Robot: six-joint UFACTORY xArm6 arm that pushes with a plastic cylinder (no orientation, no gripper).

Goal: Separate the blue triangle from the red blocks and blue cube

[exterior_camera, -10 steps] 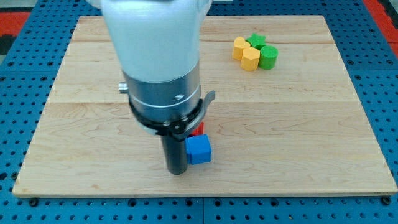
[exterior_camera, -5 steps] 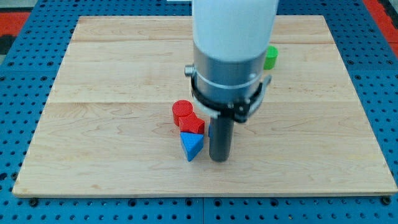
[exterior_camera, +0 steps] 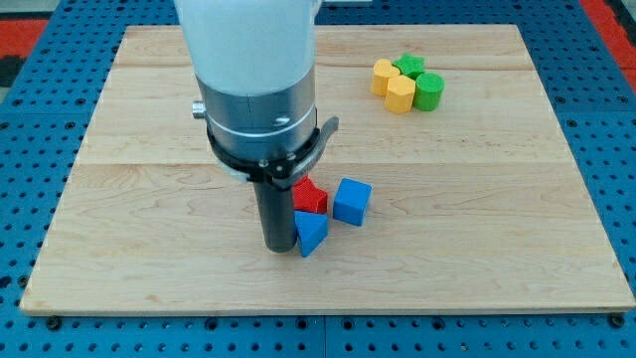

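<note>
Wooden bench [exterior_camera: 149, 119]: pale plank board lying on a blue perforated base [exterior_camera: 616, 149]; a red perforated patch [exterior_camera: 20, 25] shows at the view's top left corner.

Arm [exterior_camera: 253, 89]: white upper housing and grey collar, entering from the view's top, left of centre. It carries no hand, only a straight dark rod; there is no grasp state to record. My tip [exterior_camera: 279, 247] rests on the bench in the lower middle, touching or just beside the left side of the blue triangle.

Blue triangle [exterior_camera: 310, 233]: lower middle of the bench, immediately to the view's right of my tip. Its upper edge meets the red block above it.

Red block [exterior_camera: 311, 196]: star-like shape, just above the blue triangle and partly hidden by the rod on its left. Whether a second red block lies behind the rod cannot be told.

Blue cube [exterior_camera: 352, 202]: just to the view's right of the red block, close to or touching it, above and right of the blue triangle.

Upper right cluster, well apart from the rest: two yellow blocks [exterior_camera: 386, 77] [exterior_camera: 400, 94] and two green blocks [exterior_camera: 408, 67] [exterior_camera: 429, 91], packed together and touching.
</note>
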